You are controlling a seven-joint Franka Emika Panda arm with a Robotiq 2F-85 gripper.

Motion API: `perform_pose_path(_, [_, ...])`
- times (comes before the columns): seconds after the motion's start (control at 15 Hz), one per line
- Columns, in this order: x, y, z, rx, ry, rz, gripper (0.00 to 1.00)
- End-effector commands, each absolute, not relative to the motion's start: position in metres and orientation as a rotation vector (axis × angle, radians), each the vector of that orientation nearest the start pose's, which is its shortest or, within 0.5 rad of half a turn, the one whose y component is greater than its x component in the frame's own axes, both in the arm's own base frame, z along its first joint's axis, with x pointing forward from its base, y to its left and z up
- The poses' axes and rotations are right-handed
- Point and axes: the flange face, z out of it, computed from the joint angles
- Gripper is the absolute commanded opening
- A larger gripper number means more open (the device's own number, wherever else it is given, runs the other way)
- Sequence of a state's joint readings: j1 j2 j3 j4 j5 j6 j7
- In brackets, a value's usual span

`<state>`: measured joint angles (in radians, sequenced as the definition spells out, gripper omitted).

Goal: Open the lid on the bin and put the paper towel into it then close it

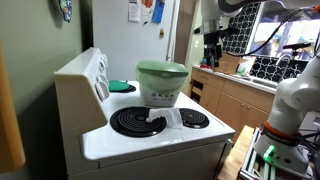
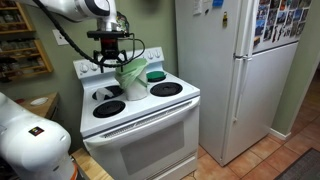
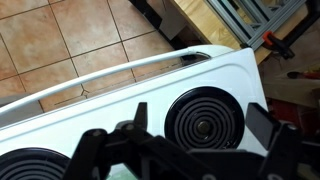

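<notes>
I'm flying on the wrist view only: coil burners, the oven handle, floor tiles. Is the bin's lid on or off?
Observer: On. In an exterior view the pale-green lid sits flat across the top of the white bin.
Operator: Where does the bin stand?
Observer: On the stovetop, behind the front burners that you are looking at.
Operator: And my gripper, relative to it?
Observer: The gripper hangs above the front of the stovetop, higher than the lid and off to one side of the bin, touching neither.
</notes>
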<state>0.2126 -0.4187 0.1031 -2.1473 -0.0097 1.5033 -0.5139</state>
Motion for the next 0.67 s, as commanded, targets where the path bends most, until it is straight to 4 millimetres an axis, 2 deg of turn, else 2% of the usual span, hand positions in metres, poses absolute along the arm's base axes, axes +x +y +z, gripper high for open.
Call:
perform_pose_path(0.0, [0.381,0.141,0.548,-2.88,-1.316,0.366,1.0])
perform_pose_path(0.2, [0.377,0.197,0.541,-2.914,-1.56,0.351,1.0])
perform_pose_path(0.4, [0.371,0.261,0.527,-2.921,-1.803,0.288,1.0])
perform_pose_path(0.6, [0.369,0.305,0.513,-2.963,-2.028,0.168,1.0])
